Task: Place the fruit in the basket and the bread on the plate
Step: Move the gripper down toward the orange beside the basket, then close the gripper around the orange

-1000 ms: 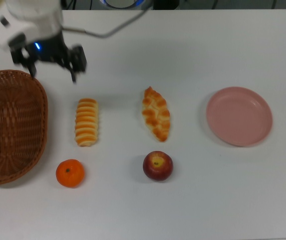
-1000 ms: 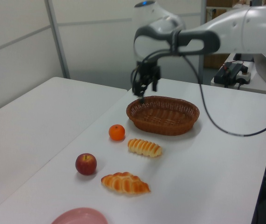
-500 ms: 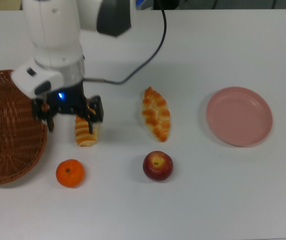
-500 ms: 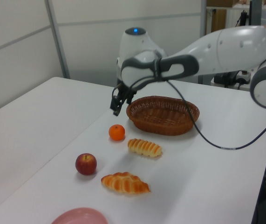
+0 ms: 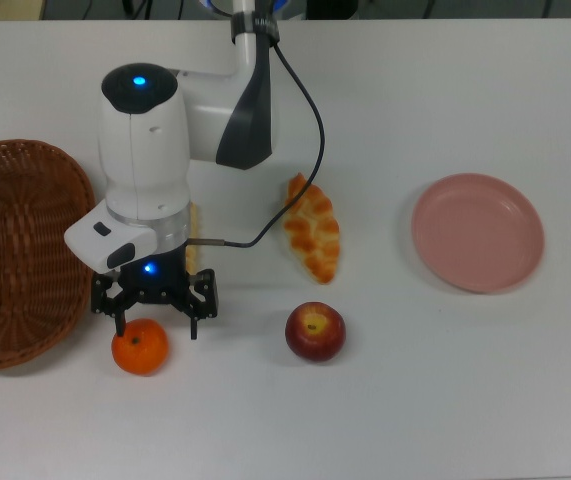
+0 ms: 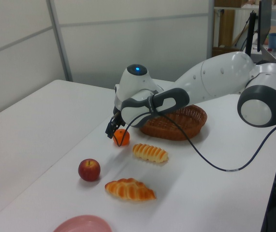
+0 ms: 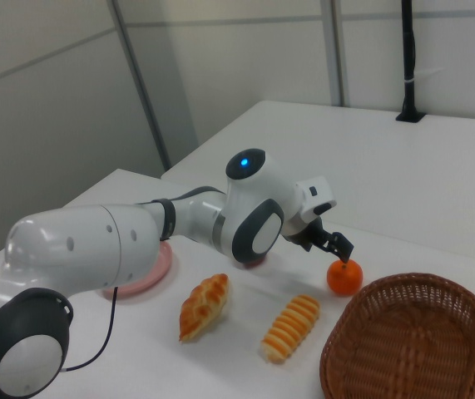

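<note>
Top view: nothing sorted yet. Basket [image 5: 15,250] at nine o'clock and plate [image 5: 477,232] at three o'clock both bare. Gripper [image 5: 155,320] spread wide just above the mandarin [image 5: 140,347] at seven o'clock, gripping nothing. Apple [image 5: 315,332] near centre, braided loaf [image 5: 312,228] above it; ridged loaf mostly hidden under the arm.

Left view: ridged loaf [image 6: 150,152] loose on the table, beside the mandarin.

Right view: fingers above and to the left of the mandarin, not closed. All four placements judged outstanding.

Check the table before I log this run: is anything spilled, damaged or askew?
Nothing stands out. The orange mandarin, red apple and both golden loaves lie intact on the white table.
</note>
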Motion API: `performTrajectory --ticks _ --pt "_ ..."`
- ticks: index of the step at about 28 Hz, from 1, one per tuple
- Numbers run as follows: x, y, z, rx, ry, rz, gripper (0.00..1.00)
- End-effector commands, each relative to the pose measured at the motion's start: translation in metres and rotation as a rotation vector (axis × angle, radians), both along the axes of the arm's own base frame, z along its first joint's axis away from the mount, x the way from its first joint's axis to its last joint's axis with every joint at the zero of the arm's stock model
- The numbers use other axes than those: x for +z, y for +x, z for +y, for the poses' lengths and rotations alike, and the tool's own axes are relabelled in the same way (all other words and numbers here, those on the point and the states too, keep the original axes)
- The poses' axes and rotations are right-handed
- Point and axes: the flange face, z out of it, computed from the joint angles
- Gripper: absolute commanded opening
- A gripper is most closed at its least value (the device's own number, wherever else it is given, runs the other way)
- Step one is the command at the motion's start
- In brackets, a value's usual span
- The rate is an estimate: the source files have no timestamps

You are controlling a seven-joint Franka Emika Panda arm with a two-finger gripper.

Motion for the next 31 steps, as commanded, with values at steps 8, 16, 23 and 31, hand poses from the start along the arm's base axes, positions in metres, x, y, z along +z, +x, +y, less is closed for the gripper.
performTrajectory --ticks 8,16,23,31 --pt "-0.026 0.003 -0.02 0.009 -0.085 -0.037 1.0" --pt "-0.043 -0.002 -0.022 0.044 -0.141 0.001 0.9" --pt "-0.068 -0.011 -0.012 0.119 -0.227 0.057 0.37" --pt "-0.048 -0.008 -0.009 -0.018 -0.152 0.008 0.0"
